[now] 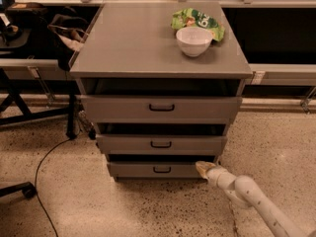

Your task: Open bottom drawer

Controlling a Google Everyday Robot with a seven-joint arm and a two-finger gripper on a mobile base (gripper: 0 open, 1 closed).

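Observation:
The grey metal cabinet (148, 43) has three drawers, each pulled out a little. The bottom drawer (133, 170) has the narrowest, shortest front and a small black bar handle (161, 170). My gripper (202, 168) comes in from the lower right on a white arm and sits at the right end of the bottom drawer's front, to the right of the handle. The drawer's inside is hidden under the middle drawer (161, 144).
The top drawer (161, 108) is the widest. A white bowl (193, 41) and a green chip bag (197, 19) lie on the cabinet top. A black cable (47, 157) runs over the speckled floor at the left, near a chair base (17, 189) and desk legs.

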